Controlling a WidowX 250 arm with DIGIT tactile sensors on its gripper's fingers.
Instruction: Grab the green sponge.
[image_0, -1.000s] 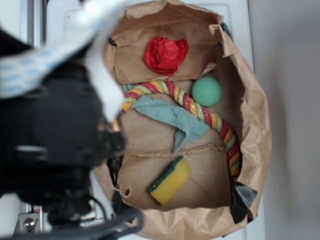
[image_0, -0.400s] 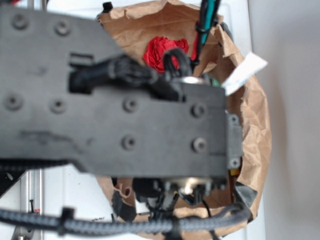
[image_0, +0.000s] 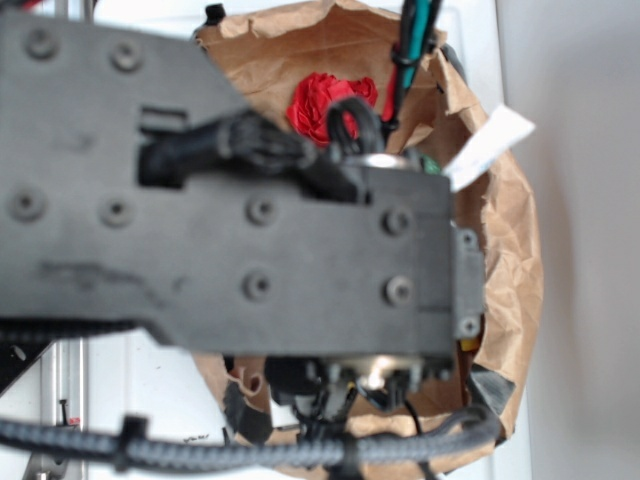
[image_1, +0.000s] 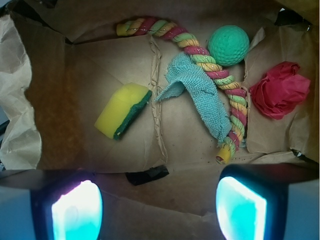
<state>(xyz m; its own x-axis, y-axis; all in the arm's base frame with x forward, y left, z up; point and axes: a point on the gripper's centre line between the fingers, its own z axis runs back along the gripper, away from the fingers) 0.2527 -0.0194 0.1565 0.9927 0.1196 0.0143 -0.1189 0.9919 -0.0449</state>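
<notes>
The green sponge (image_1: 122, 110), a yellow foam block with a dark green layer on its right face, lies on the floor of the brown paper bag (image_1: 45, 110) in the wrist view, left of centre. My gripper (image_1: 159, 212) hangs open above the bag's near wall, its two glowing pads far apart with nothing between them. The sponge is ahead of the left pad (image_1: 77, 212), well clear of it. In the exterior view the arm's black body (image_0: 240, 220) fills the frame and hides the sponge.
A striped rope toy (image_1: 210, 65) arcs across the bag, a teal rag (image_1: 200, 95) lies partly under it. A green dimpled ball (image_1: 228, 46) and red crumpled paper (image_1: 280, 89) lie at the right. Black tape (image_1: 146, 175) marks the near wall. Bag walls (image_0: 510, 230) stand all around.
One second ago the arm was at the left of the bag and the sponge showed. It has since swung over the bag and covers it. No visible movement in the last 0.4 s.
</notes>
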